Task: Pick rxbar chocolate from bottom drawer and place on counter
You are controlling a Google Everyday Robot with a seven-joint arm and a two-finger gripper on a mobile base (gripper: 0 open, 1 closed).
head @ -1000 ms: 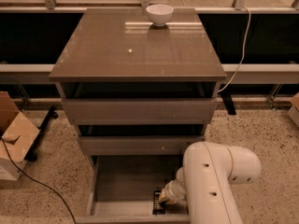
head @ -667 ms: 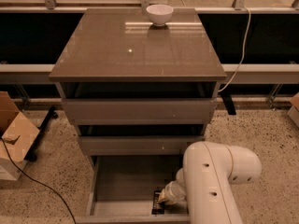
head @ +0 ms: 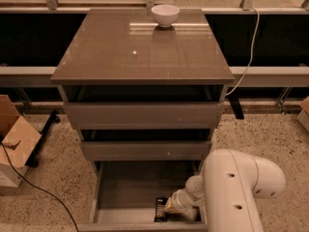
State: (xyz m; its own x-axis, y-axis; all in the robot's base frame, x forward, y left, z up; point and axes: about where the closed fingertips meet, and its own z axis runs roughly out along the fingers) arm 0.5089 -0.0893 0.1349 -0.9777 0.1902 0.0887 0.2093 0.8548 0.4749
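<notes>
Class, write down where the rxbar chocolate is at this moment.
In the camera view, the rxbar chocolate lies in the bottom drawer, near its front edge and right of centre. The gripper is close beside it on the right.

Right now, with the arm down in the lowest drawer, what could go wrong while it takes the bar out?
The gripper sits low in the bottom drawer beside the rxbar chocolate, near the front wall; a nudge could wedge the bar there.
The middle drawer juts out above; rising carelessly, the arm might knock it.
A white bowl stands at the back of the counter; placing should avoid it.
</notes>
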